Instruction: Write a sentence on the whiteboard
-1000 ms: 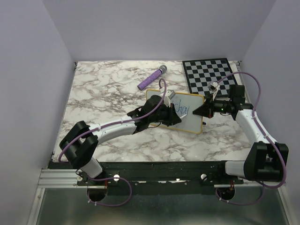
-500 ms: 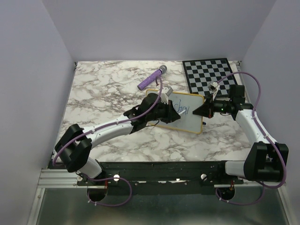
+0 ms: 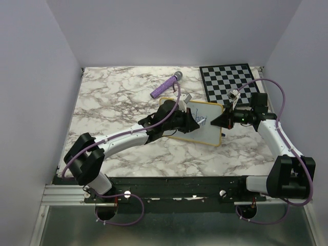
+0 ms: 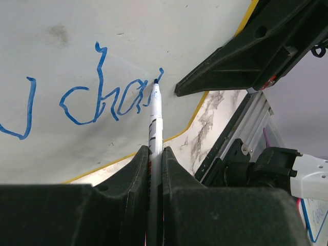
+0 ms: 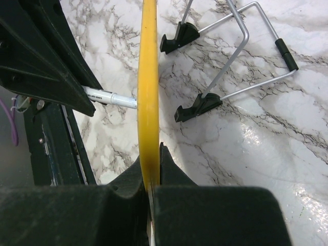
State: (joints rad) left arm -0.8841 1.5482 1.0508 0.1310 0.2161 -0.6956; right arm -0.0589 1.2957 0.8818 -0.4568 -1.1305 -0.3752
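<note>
left gripper (image 4: 155, 154) pinches a marker (image 4: 155, 115), tip touching the whiteboard (image 4: 128, 31) at the end of the blue lettering (image 4: 97, 100); right gripper (image 5: 149, 169) clamps the whiteboard's yellow edge, tilted on the table (image 3: 118, 97).

The whiteboard (image 3: 209, 131) is white with a thin yellow frame (image 5: 148, 102), and its feet (image 5: 197, 106) are black on a silver wire stand (image 5: 241, 36). The lettering (image 4: 101, 82) on it is bright blue in thin strokes. The marker (image 4: 155, 128) has a white barrel with small dark print and a dark blue tip. The tabletop (image 3: 113, 97) is white marble veined in grey and black. The checkered board (image 3: 228, 79) is patterned in black and white squares with a black border. A tube (image 3: 165, 86) lying on the marble is purple with a grey end. Both arms, left (image 3: 123, 141) and right (image 3: 274, 136), are white with black joints and trail purple cables (image 3: 269, 84). The walls (image 3: 31, 77) are pale lilac.
</note>
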